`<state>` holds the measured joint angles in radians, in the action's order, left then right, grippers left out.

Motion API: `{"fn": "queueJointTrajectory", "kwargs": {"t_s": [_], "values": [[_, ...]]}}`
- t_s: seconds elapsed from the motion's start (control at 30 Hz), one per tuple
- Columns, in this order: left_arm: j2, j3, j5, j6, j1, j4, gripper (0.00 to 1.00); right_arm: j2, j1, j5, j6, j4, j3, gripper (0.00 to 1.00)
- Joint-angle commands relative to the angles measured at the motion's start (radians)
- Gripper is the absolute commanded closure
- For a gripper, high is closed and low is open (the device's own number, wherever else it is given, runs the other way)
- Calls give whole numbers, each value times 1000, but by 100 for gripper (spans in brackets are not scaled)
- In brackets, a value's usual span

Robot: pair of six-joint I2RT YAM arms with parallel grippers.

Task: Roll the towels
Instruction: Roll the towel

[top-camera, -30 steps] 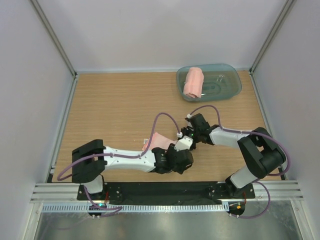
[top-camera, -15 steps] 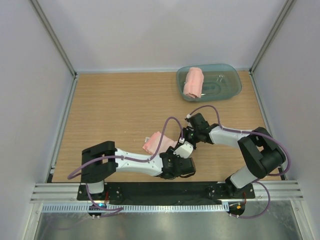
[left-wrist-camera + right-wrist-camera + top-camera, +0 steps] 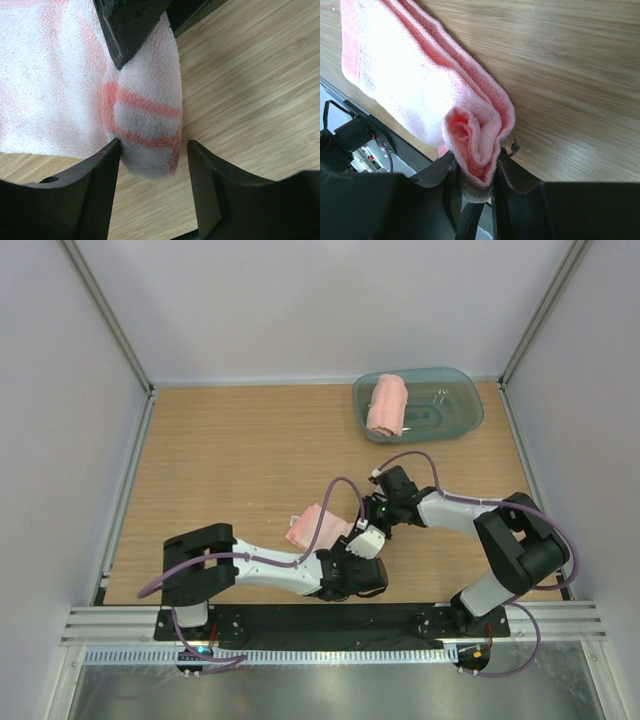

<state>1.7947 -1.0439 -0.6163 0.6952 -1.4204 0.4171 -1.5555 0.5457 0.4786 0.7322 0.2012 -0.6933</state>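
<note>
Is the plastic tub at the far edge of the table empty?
No, a rolled pink towel lies inside the tub.

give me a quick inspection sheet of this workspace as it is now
surface: light wooden tabletop, no marks seen
job's things: one rolled salmon-pink terry towel lies in a translucent blue-green plastic tub at the far right; a second salmon-pink terry towel, partly rolled, lies on the tabletop between the arms
clutter: nothing seen
grippers: right pincer shut on the second towel's rolled end; left pincer open, astride that same end
cables: purple cables loop above both arms, one crossing the second towel in the top view
surroundings: white enclosure walls; metal rail along the near edge
</note>
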Motion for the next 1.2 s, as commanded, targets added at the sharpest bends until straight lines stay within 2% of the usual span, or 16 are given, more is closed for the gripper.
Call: {"fn": "queueJointTrajectory", "kwargs": {"t_s": [0.0, 0.17, 0.4, 0.43, 0.47, 0.57, 0.67, 0.87, 1.07, 1.17], "values": [[0, 57, 56, -3, -3, -69, 45, -21, 3, 67, -4, -14, -25, 75], [-20, 100, 98, -31, -2, -127, 53, -29, 2, 100, -2, -20, -22, 75], [-50, 154, 142, -19, 3, -167, 78, -12, -3, 95, -37, 30, -43, 72], [-66, 160, 160, -17, 8, -175, 79, -9, -6, 94, -46, 41, -48, 69], [-70, 176, 168, -17, 11, -198, 81, -8, -6, 88, -56, 53, -63, 59], [-104, 212, 210, -17, 31, -233, 83, 9, -7, 35, -100, 125, -119, 41], [-136, 243, 245, -13, 50, -280, 85, 23, -18, -35, -143, 232, -190, 33], [-208, 288, 306, 3, 95, -330, 88, 11, -70, -116, -201, 309, -271, 30], [-316, 390, 470, 55, 208, -460, 91, 40, -87, -334, -246, 421, -342, 30], [-356, 429, 573, 90, 276, -511, 91, 74, -90, -373, -249, 432, -359, 30]]}}
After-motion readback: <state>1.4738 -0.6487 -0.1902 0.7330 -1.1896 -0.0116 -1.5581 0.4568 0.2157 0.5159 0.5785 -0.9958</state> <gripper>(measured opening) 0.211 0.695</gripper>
